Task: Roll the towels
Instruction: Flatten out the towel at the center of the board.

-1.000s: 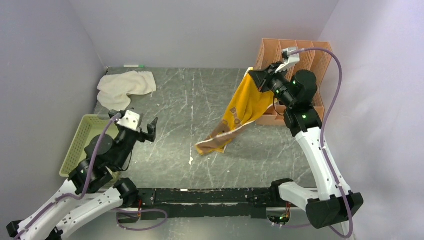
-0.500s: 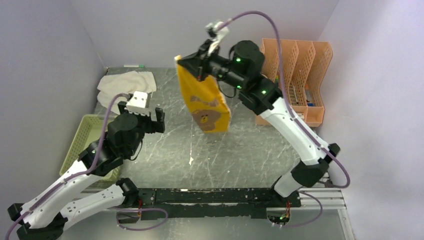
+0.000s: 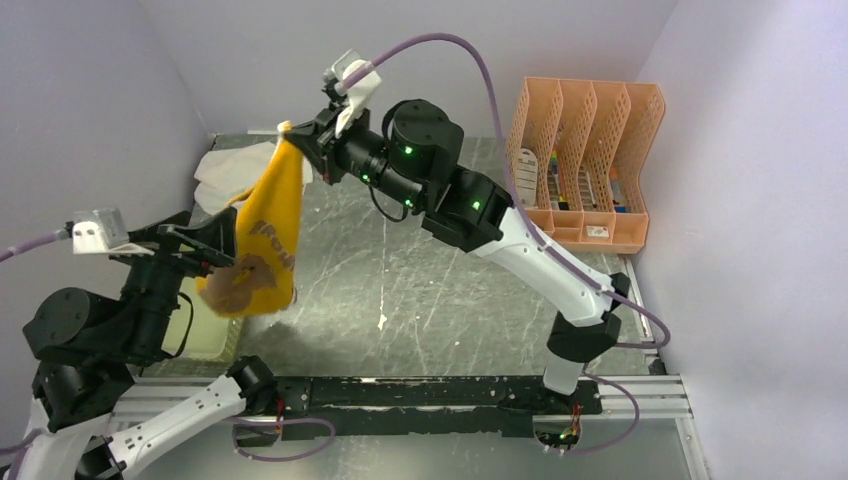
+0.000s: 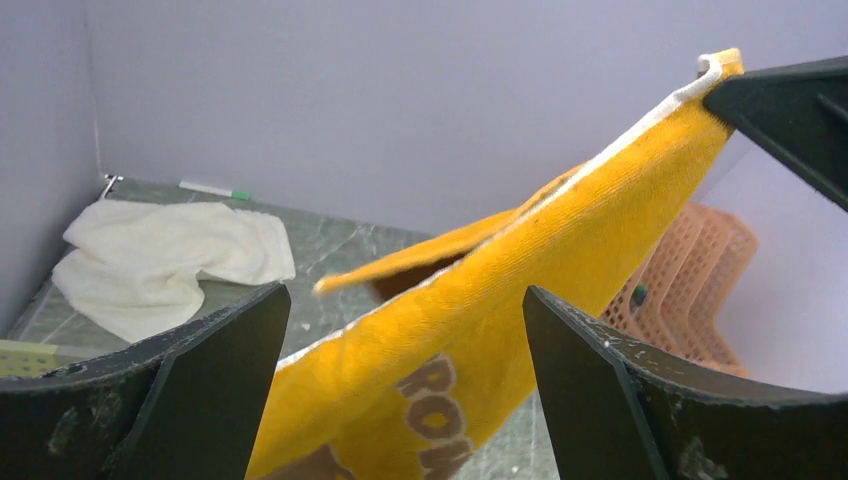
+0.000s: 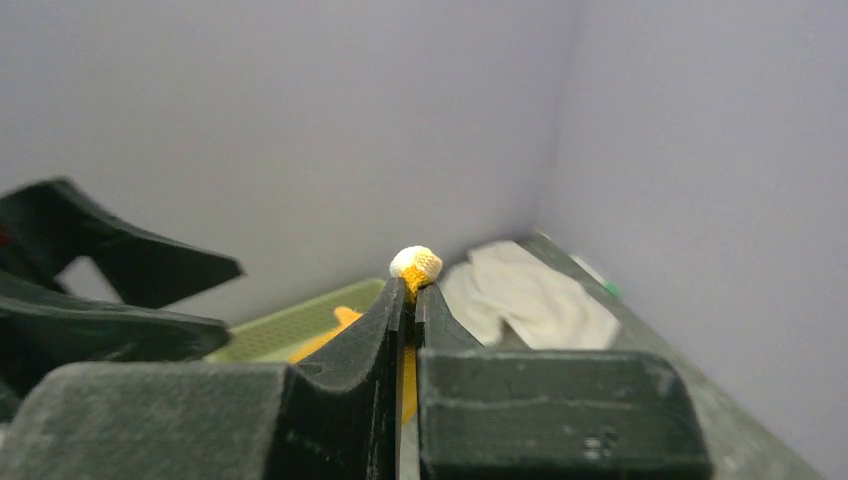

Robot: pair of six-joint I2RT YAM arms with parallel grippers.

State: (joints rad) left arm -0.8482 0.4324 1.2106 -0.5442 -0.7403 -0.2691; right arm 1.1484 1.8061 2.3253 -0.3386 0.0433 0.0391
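Towel (image 3: 265, 235) in mustard yellow with brown print is held up over the left side of the table (image 3: 420, 260), pinched by its top corner in the clamped right gripper (image 3: 295, 140), whose arm is stretched across toward the far-left corner. The left gripper (image 3: 205, 250) is raised with jaws spread wide. In the left wrist view the hanging cloth is seen passing between them. A cream towel (image 3: 225, 175) lies crumpled in the far-left corner. In the right wrist view the corner nub is seen poking past the closed fingertips (image 5: 400, 300).

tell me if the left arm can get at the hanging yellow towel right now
Probably yes. The yellow towel seems to hang right between the left arm's open fingers, nothing in the way; the right arm's fingers pinch its top corner.
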